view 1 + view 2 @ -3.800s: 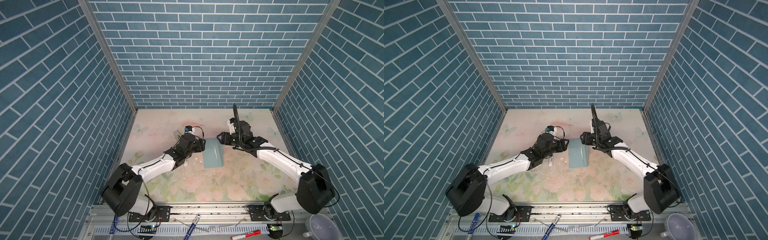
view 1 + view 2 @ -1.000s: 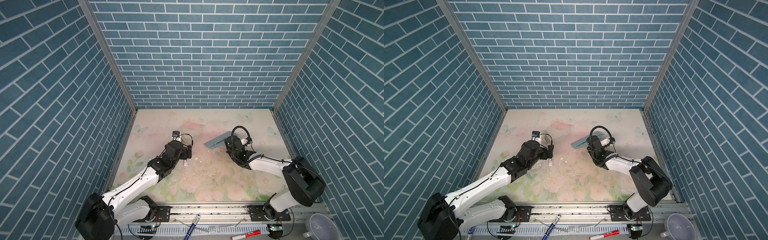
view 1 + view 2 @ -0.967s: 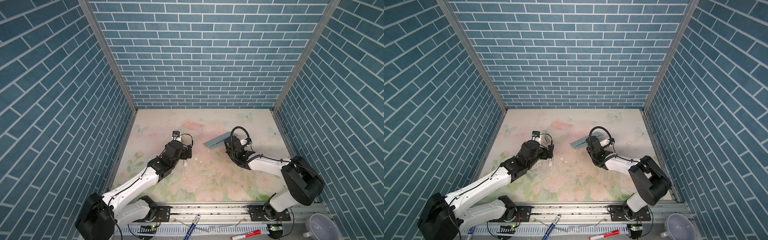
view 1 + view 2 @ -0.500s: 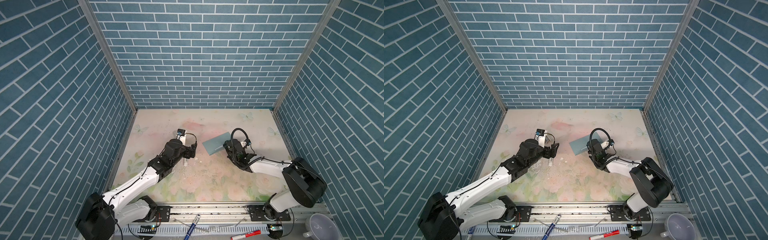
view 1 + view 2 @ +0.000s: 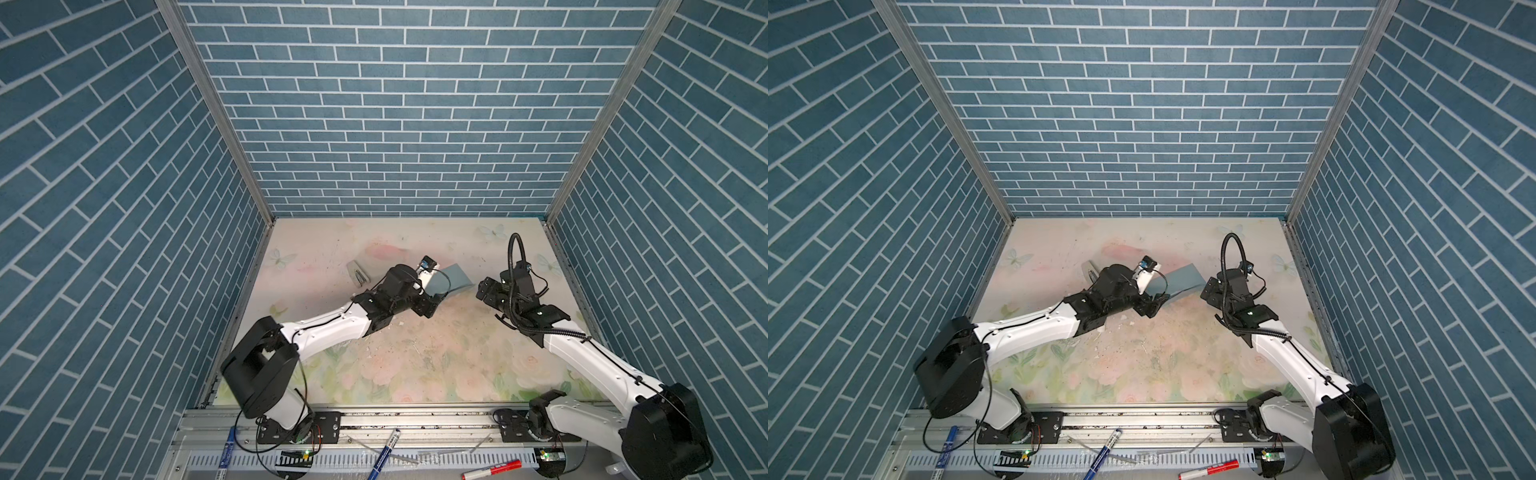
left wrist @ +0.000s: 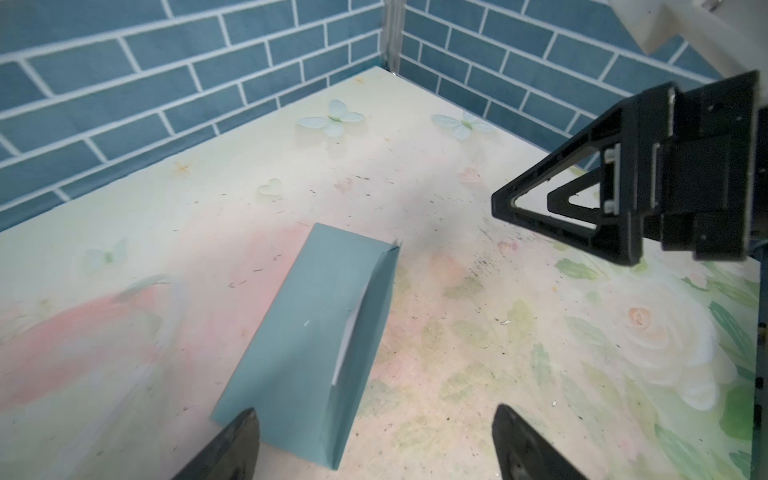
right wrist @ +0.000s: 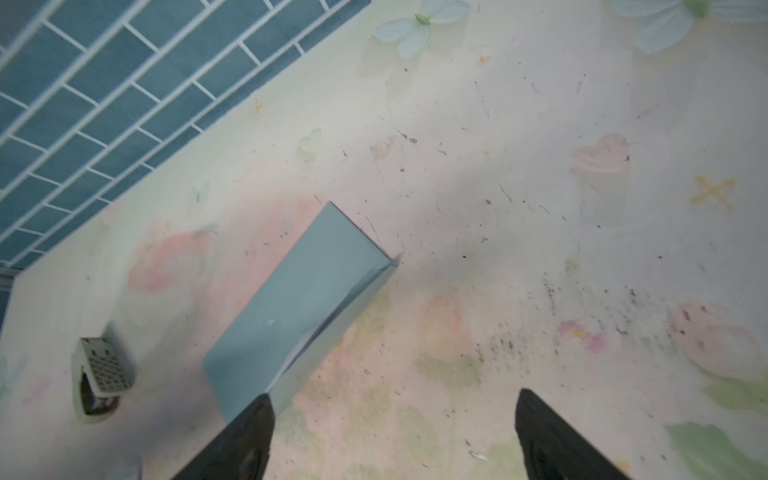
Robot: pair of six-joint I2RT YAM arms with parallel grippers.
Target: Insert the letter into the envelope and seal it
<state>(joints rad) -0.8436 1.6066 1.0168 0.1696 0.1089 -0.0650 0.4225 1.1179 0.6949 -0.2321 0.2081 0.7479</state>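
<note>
At far left a small grey gadget (image 5: pixel 358 275) lies idle on the floral tabletop (image 5: pixel 415 357). Next comes my left pincer (image 5: pixel 433 305), raised and spread wide, gripping nothing. One of its fingertips (image 6: pixel 245 424) is well above the near end of the envelope (image 5: pixel 455 279). The teal envelope lies flat at mid-tabletop between my two arms. A white sliver of the letter (image 6: pixel 347 337) shows inside its mouth, and the flap stands ajar rather than pressed down. To the right my right pincer (image 5: pixel 483 291) hangs well above the table, beyond the envelope's other end, also wide and empty. I judge this to be thin, feather-light paper that is limp along its length and apt to skate on the smooth surface. I would pin the body near one end and press along the flap's crease, because pinching the edge might buckle it.
</note>
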